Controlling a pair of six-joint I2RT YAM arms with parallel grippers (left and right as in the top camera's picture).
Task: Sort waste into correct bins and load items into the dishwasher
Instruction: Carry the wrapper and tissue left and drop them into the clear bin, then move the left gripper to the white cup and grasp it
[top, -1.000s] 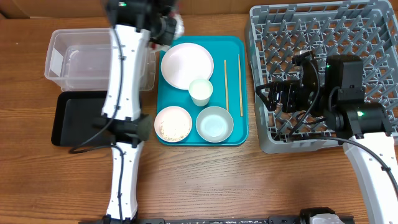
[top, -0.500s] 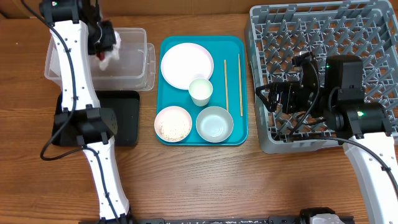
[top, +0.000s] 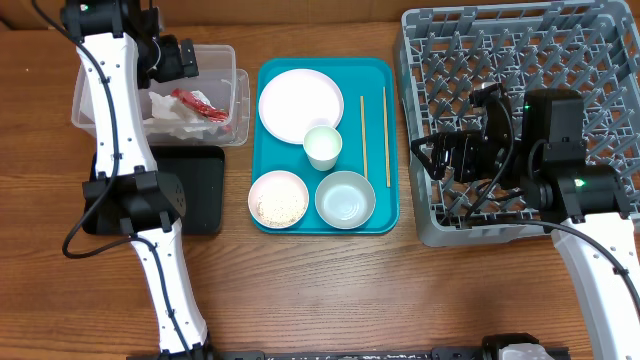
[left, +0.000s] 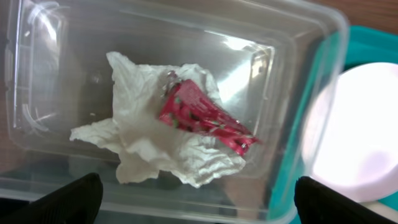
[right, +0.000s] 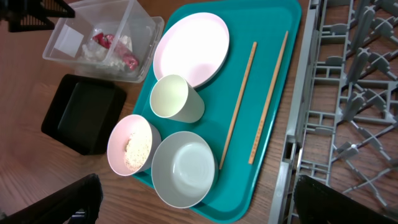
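Your left gripper (left: 198, 202) hangs over the clear tub (left: 37, 93). Its jaws are spread wide and have hold of nothing. Straight out from the gap, on the tub's floor, lies the crumpled white paper (left: 143, 146). The red wrapper (left: 205, 115) rests on top of it, apart from both fingers. Beyond the finger on the right of that wrist view you see the tub's wall, then the teal tray (left: 373, 45) and an edge of the white plate (left: 360, 137).

Your right gripper (right: 199, 202) is also wide open and empty, poised at the left edge of the dish rack (right: 354, 93). The rack's pegs run along the side of the finger on the right of that view.

Just ahead of the gap sits the blue-grey bowl (right: 183, 168). Towards the other finger, right against it, is the white bowl (right: 118, 134) with the rice grains (right: 137, 148) inside. Farther out from the jaws the cup (right: 174, 98) stands upright, and beyond it the plate lies flat.

The two chopsticks (right: 239, 96) lie side by side, not touching, between the dishes and the rack. All of these are on the teal tray.

Well off beyond the tray, the black tray (right: 84, 112) sits just beside the tub.
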